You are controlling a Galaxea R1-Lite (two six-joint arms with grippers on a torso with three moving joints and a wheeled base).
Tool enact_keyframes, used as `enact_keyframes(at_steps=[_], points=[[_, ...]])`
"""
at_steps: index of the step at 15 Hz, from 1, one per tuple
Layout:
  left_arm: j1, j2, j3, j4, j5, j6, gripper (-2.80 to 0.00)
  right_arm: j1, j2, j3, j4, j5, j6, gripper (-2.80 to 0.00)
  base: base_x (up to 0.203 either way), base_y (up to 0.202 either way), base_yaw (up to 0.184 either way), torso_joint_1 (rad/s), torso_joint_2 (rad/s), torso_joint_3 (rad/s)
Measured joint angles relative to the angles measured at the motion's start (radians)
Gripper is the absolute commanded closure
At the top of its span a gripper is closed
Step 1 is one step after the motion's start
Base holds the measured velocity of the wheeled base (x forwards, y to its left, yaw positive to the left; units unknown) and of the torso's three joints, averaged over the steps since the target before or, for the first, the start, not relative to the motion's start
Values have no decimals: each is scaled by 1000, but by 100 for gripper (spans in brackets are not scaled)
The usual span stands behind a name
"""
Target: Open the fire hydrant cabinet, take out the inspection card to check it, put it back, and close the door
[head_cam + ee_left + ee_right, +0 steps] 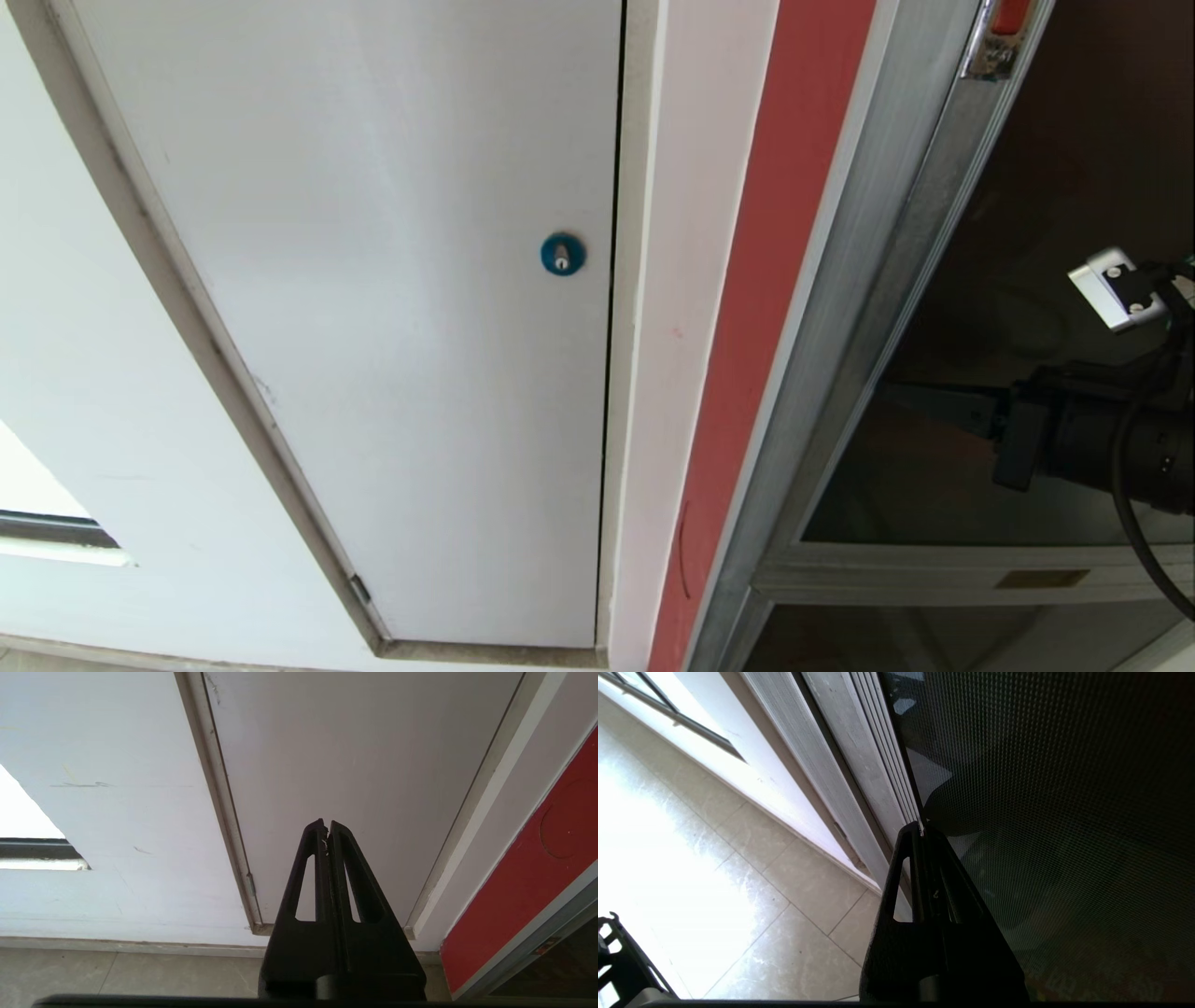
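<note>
A plain white panel (373, 308) with a round blue lock (562, 254) fills the left of the head view. The left gripper (327, 826) hangs before that panel's lower part, jaws pressed together and empty. Right of the panel stands the fire hydrant cabinet (766, 308), red-sided, its dark glass door (1046, 168) shut in the silver frame. The right gripper (920, 828), jaws pressed together on nothing, points at the glass's frame-side edge.

Daylight glare washes out the floor tiles (668, 835); the door (1064, 812) glass stays dim.
</note>
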Motion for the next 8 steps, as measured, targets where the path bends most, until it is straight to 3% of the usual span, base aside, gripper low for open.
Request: enact_keyframes(at_steps=[8], points=[[0, 0, 0, 0, 0, 0, 0, 28, -139, 69, 0, 2, 39, 0, 0, 0, 0, 0, 0, 0]])
